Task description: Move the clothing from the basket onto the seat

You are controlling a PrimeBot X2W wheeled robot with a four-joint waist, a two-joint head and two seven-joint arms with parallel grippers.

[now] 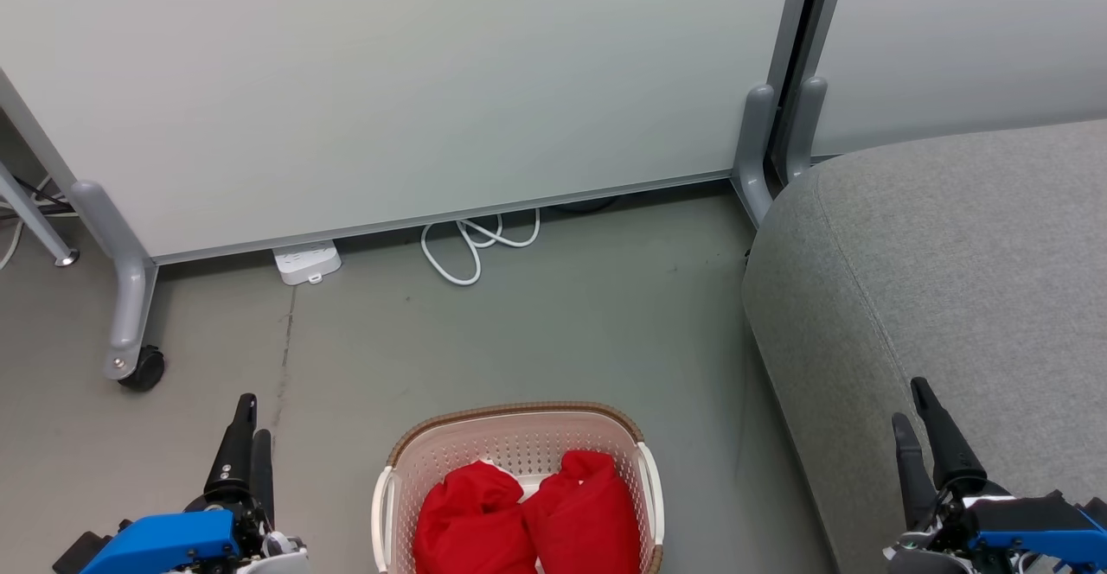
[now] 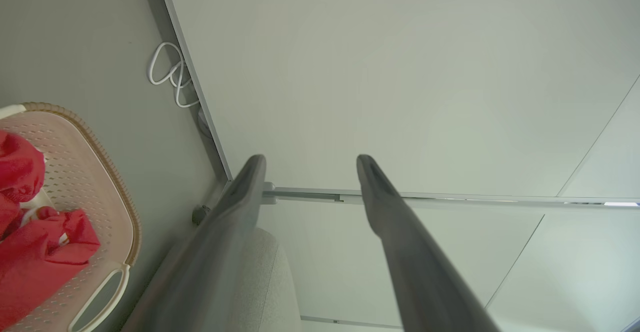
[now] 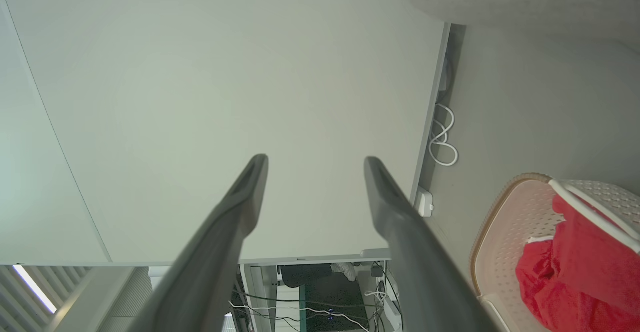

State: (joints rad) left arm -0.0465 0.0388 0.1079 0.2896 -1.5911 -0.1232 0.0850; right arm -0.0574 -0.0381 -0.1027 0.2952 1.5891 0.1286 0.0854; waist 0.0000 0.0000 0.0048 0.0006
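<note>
Open grey floor (image 1: 562,323) is being bounded beyond the basket (image 1: 519,437) by a white partition (image 1: 389,81). The clothing (image 1: 536,513) is being contained in the basket; the seat (image 1: 969,254) is being separated from the basket's right side by bare floor. The left gripper (image 1: 255,418) and right gripper (image 1: 909,403) are being held either side of the basket, fingers parted, empty

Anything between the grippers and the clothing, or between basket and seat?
Nothing visible. The clothing lies uncovered in the open-topped basket; only bare floor separates it from the seat. Left gripper and right gripper flank the basket, jaws open, empty.
</note>
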